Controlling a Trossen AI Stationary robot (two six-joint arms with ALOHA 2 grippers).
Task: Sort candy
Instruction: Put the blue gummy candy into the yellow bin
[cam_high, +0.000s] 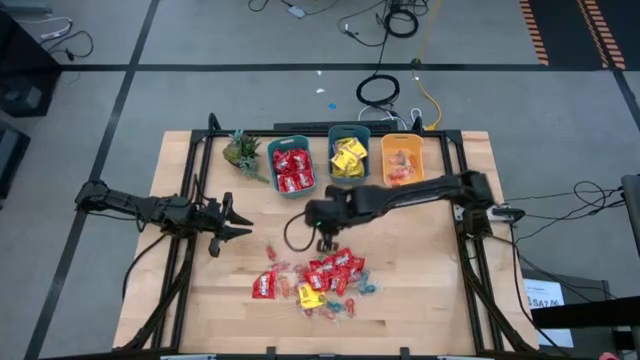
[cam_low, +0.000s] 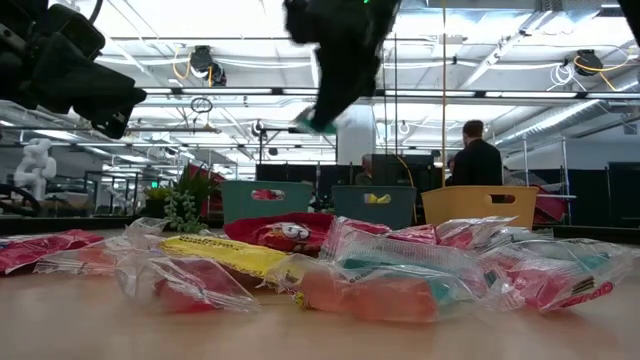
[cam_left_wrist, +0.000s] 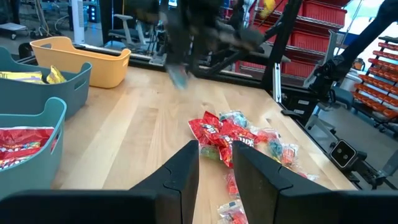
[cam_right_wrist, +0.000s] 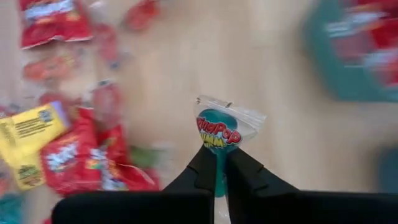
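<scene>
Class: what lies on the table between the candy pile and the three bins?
Only bare wood, as the high view shows; the right hand hangs above it, shut on a teal lollipop.

Bright overhead ceiling lights, glare, motion-blurred right wrist view

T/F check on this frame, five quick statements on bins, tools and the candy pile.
1. The right tool is shut on a teal clear-wrapped lollipop. True.
2. The left tool holds a red packet. False: it holds nothing.
3. The orange plastic bin stands rightmost of three bins. True.
4. The middle teal plastic bin holds red packets. False: yellow packets.
5. The loose candy pile lies on the wooden table. True.
</scene>
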